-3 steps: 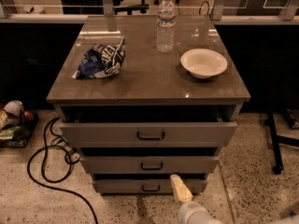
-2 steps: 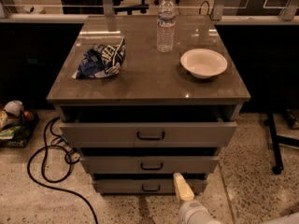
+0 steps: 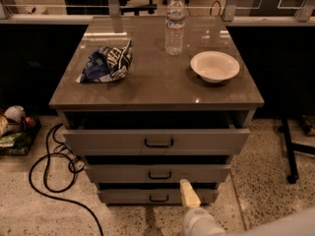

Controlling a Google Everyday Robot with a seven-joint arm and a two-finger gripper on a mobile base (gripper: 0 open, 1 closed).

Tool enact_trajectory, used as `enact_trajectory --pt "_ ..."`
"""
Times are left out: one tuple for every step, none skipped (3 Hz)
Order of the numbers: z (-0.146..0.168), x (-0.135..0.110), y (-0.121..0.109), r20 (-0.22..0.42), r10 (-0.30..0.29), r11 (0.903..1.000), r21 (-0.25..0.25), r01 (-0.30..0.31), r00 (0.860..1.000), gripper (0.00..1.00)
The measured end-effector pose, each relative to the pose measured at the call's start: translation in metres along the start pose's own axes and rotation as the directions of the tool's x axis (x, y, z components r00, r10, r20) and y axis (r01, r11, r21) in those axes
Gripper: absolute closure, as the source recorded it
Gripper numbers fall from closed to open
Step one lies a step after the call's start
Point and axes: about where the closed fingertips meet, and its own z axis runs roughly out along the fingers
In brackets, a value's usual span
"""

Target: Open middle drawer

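The cabinet has three stacked grey-beige drawers. The middle drawer [image 3: 157,173] has a flat front with a small dark loop handle [image 3: 160,175] at its centre and stands slightly out from the cabinet. The top drawer [image 3: 156,141] above it is pulled out further. The bottom drawer [image 3: 157,196] sits below. My gripper [image 3: 187,188] comes up from the bottom edge, pale and cream-coloured. Its tip is in front of the bottom drawer's upper edge, just below the middle drawer's front and right of the handle.
On the cabinet top [image 3: 157,90] lie a blue crumpled chip bag [image 3: 107,63], a clear water bottle [image 3: 175,24] and a white bowl [image 3: 214,66]. A black cable [image 3: 47,173] loops on the floor at left. A dark stand leg [image 3: 288,151] is at right.
My gripper has shifted only slightly in front of the lower drawers. The drawers and the things on top have not moved.
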Motion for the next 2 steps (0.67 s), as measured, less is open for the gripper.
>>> enact_trajectory --pt "0.053 -0.009 -0.011 -0.034 0.021 0.9993 0.032 -0.02 0.999 0.0" --pt "0.093 -0.003 -0.017 -0.068 0.04 0.9978 0.055 -0.037 0.997 0.0"
